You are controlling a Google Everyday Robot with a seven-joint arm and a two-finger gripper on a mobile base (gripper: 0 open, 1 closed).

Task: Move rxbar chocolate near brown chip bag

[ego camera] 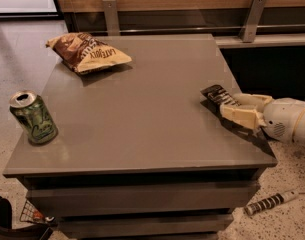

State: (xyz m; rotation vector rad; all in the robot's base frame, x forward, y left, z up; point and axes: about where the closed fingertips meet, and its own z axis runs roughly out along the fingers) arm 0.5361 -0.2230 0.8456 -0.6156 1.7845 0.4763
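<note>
The rxbar chocolate [218, 94], a slim black bar with white lettering, is near the table's right edge. Its right end sits between the cream fingers of my gripper [231, 107]. The gripper comes in from the right and is shut on the bar, holding it tilted a little above the grey table [142, 119], with a shadow under it. The brown chip bag [87, 53], puffy brown and tan-yellow, lies at the table's far left corner, far from the bar.
A green can [33, 117] stands upright near the table's front left edge. A striped black-and-white stick [270, 202] lies on the floor at the lower right. A wooden wall with metal brackets [252, 17] runs behind the table.
</note>
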